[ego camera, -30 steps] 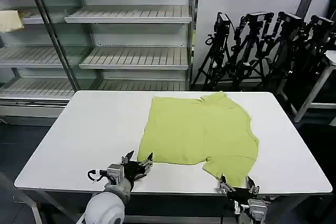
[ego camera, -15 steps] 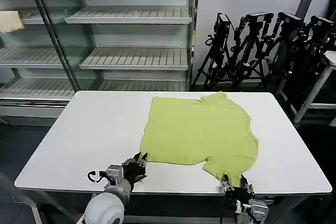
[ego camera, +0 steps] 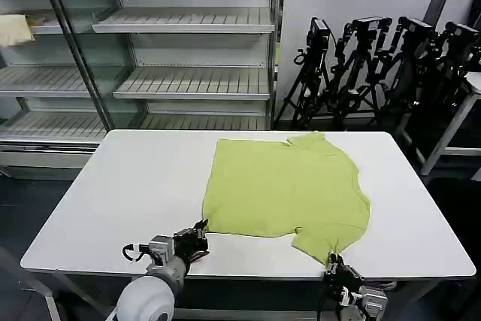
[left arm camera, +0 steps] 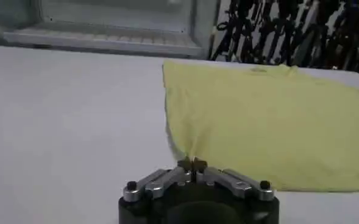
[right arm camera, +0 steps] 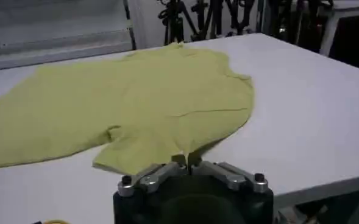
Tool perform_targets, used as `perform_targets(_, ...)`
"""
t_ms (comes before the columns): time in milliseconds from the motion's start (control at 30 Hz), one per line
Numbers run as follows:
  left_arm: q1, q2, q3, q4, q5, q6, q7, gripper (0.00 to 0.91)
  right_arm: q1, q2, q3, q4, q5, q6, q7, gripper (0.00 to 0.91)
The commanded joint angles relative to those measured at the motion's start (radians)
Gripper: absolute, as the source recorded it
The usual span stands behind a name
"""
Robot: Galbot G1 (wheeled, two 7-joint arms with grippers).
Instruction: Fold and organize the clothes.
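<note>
L gripper (ego camera: 197,234) at near edge of white table (ego camera: 113,186), left of centre; fingers closed, pinching the near-left corner of the lime T-shirt (ego camera: 289,186). L wrist view confirms: tips (left arm camera: 192,164) meet on a small peak of fabric, cloth drawn up to a point from the hem corner (left arm camera: 185,149). Shirt lies flat-ish on table centre to right of centre, side seam running L–R along the near side, collar (ego camera: 301,140) at right edge, so garment points neck-right; long axis approx L–R, though spread is almost as wide as long. One short sleeve (ego camera: 331,242) hangs out at near-right, reaching twd table's near edge. R gripper (ego camera: 337,267) at near-right, just at table edge, closed on tip of that sleeve; R wrist view shows tips (right arm camera: 187,161) shut w/ yellow-green cloth (right arm camera: 136,109) gathered into them. Some wrinkling at right side by shoulder. Behind: empty metal shelving (ego camera: 188,50) far left, w/ a pale cream cloth (ego camera: 15,29) on upper-left shelf; row of black tripods (ego camera: 376,65) far right. Step, as I read it: both near corners gripped, start of first fold, nothing folded yet. Next move prob calls for lifting both grips together, even height, and carrying near edge away twd far side edge; keep tension L–R so side edge stays straight. Risk: R grip is on sleeve not body, so fold may come out skewed; thin fabric could slip from pinch.
</note>
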Motion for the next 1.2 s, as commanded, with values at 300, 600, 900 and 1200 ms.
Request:
perform_targets(300,0.215,0.004,-0.125,-0.278,0.006,-0.004,-0.002,0.020,-0.083,-0.039,0.106,0.220,0.048,0.027,-0.016,0.000)
perform_targets(600,0.246,0.028,-0.151,-0.332,0.004,-0.004,-0.001,0.020,-0.024,-0.094,0.180,0.234,0.131,0.023,-0.016,0.000)
perform_targets(900,0.034,0.039,-0.087,-0.199,-0.034,-0.005,0.000,0.020,0.141,-0.210,0.182,0.096,0.191,0.023,-0.002,0.000)
perform_targets(1200,-0.143,0.031,-0.008,-0.011,-0.049,-0.005,-0.001,0.020,0.299,-0.310,0.153,-0.062,0.245,0.016,0.007,0.000)
